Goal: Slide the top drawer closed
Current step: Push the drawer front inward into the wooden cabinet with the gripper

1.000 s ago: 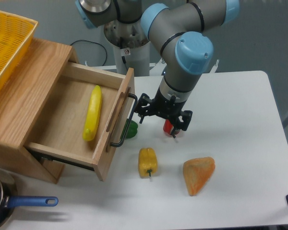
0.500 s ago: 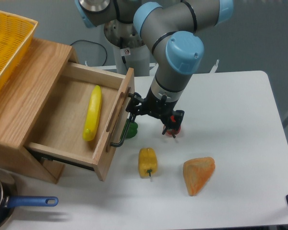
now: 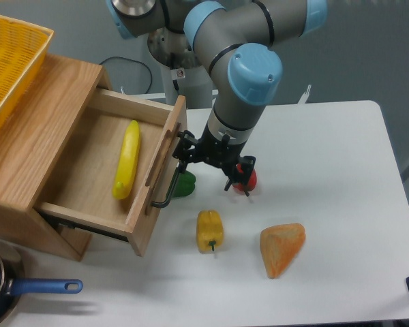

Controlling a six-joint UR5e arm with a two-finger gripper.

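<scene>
Top drawer (image 3: 102, 170) mostly open, banana (image 3: 125, 168) inside. Tool (image 3: 191, 155) against black bar handle (image 3: 169, 182); finger spread unclear. Nearly full closing push left.

No readable text, brand, number or sign is shown. A small white sticker with a red mark (image 3: 180, 73) is seen on the robot's base column, but its print is too small to be read. No lettering is seen on the top drawer (image 3: 116, 170), the yellow basket (image 3: 10, 58) or the desk (image 3: 327, 170).
</scene>
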